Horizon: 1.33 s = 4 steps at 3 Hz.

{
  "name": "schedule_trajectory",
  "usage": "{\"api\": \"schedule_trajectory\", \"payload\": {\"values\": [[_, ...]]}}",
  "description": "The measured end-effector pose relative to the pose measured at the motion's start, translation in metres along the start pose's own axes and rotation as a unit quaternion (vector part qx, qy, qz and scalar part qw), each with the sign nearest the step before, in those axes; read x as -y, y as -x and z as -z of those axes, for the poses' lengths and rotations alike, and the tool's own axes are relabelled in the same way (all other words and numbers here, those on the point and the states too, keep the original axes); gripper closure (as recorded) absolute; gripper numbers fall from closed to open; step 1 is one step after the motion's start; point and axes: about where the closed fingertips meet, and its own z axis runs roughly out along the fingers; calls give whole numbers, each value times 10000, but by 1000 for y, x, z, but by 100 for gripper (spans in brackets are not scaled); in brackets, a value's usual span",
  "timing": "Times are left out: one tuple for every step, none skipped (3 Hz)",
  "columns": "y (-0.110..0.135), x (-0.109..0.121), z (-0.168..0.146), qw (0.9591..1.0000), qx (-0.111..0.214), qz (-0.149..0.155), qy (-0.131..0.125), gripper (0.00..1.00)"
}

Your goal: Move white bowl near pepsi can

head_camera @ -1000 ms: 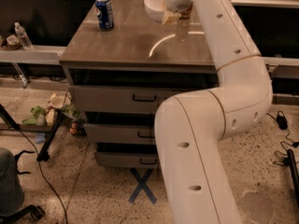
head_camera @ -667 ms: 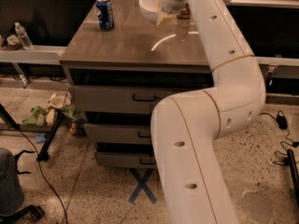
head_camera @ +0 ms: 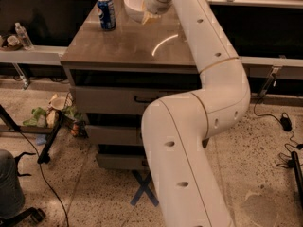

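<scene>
- One white bowl (head_camera: 134,6), round, glossy and plain, is held tilted at the counter's far edge, near the can.
- One pepsi can (head_camera: 106,13), a blue cylinder with white and red marks, is stood upright by the far left corner; its lettering cannot be read.
- One gripper (head_camera: 147,16) is seen at the bowl's right rim, its fingers (head_camera: 150,18) pinched on it.
- One counter (head_camera: 128,46), topped in smooth brown, is fronted by three drawers (head_camera: 109,98).

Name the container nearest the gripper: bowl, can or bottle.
The white bowl, held in the gripper above the cabinet rear; can stands left, bottle farther left.
</scene>
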Motion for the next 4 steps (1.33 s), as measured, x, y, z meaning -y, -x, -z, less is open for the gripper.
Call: {"api": "schedule_trajectory", "payload": {"values": [[31,-8,-21,9992,333,47,213,100],[54,-12,-34,9978,543,180,323,100],[71,-14,-45,9964,718,235,371,96],[79,-17,-54,9956,816,215,419,75]]}}
